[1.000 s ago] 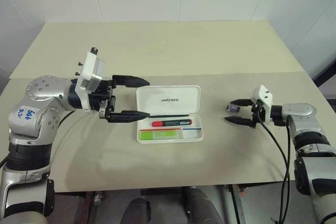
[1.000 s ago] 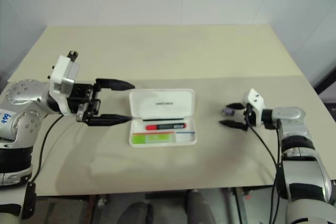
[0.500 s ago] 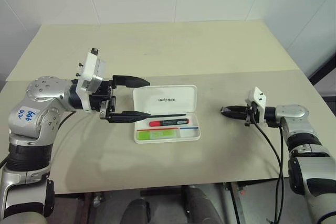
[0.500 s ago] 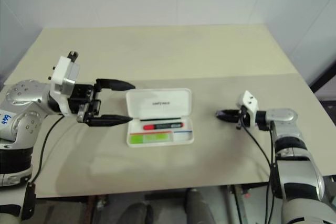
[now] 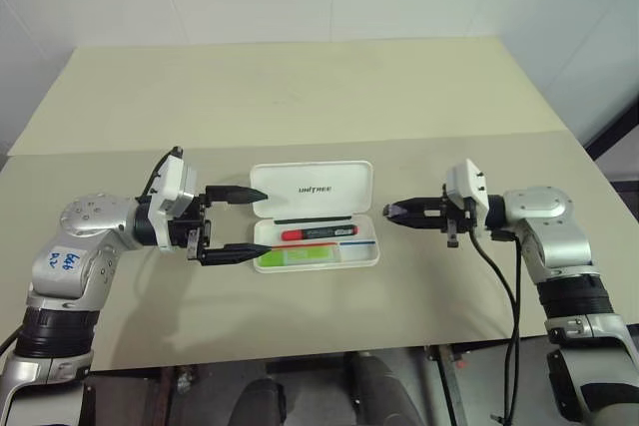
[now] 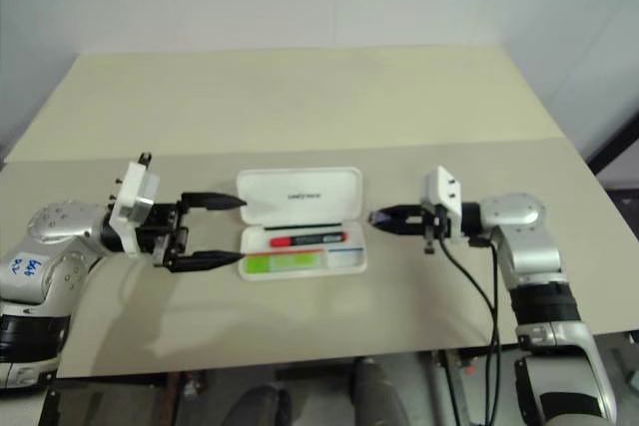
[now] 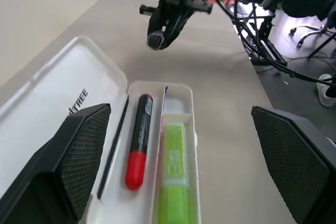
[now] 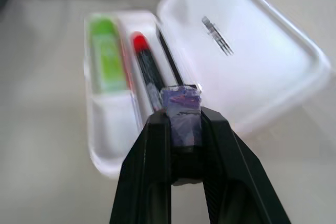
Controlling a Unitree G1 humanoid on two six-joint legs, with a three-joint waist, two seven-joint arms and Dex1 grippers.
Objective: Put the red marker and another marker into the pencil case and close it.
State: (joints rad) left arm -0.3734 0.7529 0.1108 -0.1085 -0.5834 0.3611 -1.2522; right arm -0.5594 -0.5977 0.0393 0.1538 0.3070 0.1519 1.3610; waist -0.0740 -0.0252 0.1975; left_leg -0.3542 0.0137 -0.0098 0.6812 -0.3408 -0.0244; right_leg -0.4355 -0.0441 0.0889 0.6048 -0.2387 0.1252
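Since a second ago the right gripper (image 5: 391,213) has swung in from well out on the right to just beside the pencil case's right end, and its jaws, then parted, are now pressed together. In the right wrist view a small bluish-purple, crinkled piece (image 8: 181,113) sits between the fingertips; whether it is a pinched object or tape on the pads is hard to tell. The left gripper (image 5: 258,220) has dropped lower and its two black fingers, spread wide, now bracket the case's left end without touching it.

The pencil case (image 5: 312,189) lies open on the matte beige table (image 5: 300,97): a white, smooth, hard plastic box with rounded corners, lid folded back flat. The lid carries small dark lettering reading "UNITREE" (image 5: 320,188). A thin red-and-blue stripe (image 5: 361,242) runs along the tray's inside.

The red marker (image 7: 139,141) lies in the tray compartment next to the hinge, a slim, glossy black barrel with a rounded red cap. Another marker (image 7: 174,163), stubby, flat-sided and bright light green, lies in the neighbouring compartment, parallel to it. Faint print shows on the green body but cannot be read.
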